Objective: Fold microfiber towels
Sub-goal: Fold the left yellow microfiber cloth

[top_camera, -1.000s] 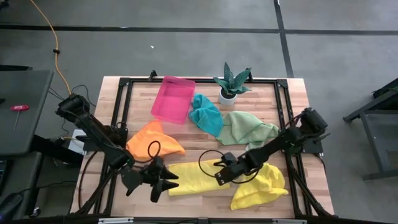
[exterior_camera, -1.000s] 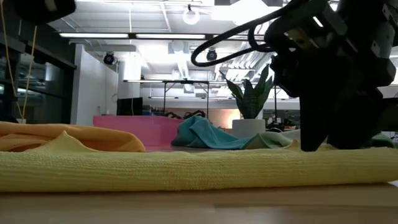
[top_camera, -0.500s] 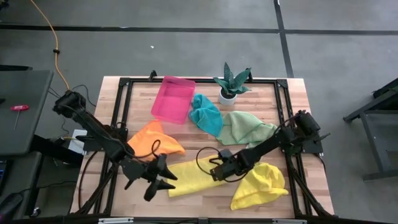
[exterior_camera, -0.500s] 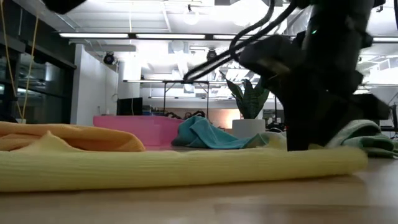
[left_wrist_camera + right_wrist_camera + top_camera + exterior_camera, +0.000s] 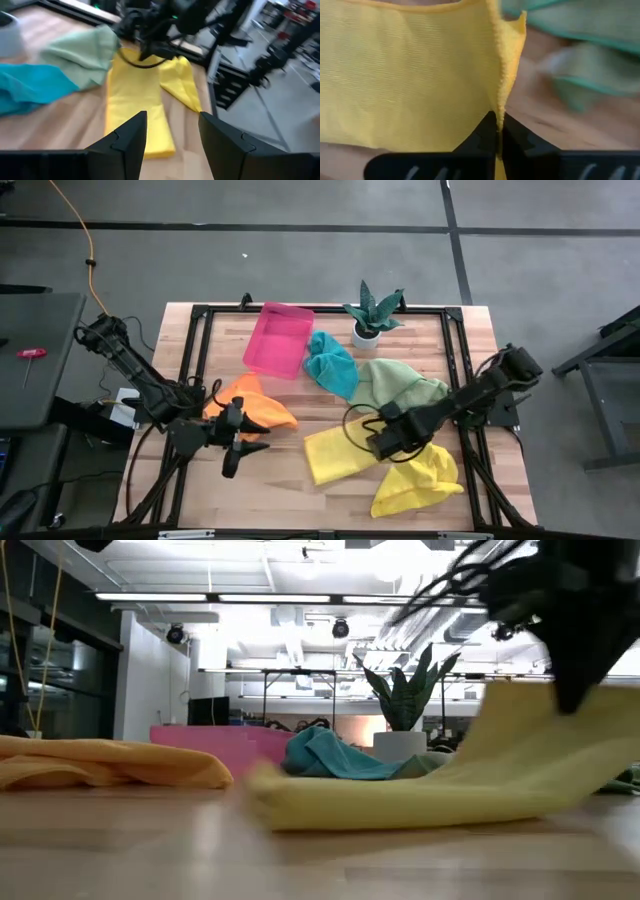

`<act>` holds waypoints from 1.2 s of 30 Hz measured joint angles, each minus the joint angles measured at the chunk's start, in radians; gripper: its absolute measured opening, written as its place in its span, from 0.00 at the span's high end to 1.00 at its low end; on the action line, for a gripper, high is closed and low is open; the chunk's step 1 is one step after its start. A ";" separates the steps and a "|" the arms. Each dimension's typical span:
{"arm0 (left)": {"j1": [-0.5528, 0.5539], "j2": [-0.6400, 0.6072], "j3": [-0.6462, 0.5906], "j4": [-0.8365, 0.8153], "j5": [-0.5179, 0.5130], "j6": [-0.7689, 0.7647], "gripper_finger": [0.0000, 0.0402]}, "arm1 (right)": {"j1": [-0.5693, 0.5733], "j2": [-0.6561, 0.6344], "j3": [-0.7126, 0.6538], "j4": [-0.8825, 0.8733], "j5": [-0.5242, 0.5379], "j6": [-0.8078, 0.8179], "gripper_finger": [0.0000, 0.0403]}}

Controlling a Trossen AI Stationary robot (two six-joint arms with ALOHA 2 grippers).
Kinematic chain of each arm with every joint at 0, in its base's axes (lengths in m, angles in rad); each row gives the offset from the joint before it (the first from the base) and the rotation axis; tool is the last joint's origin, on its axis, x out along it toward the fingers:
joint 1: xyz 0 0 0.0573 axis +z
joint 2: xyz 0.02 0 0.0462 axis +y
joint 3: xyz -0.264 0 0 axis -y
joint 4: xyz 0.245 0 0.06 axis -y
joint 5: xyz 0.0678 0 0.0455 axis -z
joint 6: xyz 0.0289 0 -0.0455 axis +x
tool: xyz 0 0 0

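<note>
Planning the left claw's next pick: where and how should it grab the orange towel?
Take the orange towel at its pointed peak on the far side, toward the pink tray. That corner sticks out alone, so the open left claw could probably pinch it from above, coming from the left edge.

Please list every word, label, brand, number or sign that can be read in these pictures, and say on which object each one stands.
None: no view shows any readable text.
The towels, such as the yellow towel pinched in the shut right gripper, are plain.
The pink tray and the white plant pot bear no visible label.
The room behind the table in the low view shows no legible sign.
</note>
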 joint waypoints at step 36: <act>-0.007 0.162 -0.001 0.139 -0.102 -0.071 0.58 | 0.046 0.028 -0.161 0.760 0.152 0.143 1.00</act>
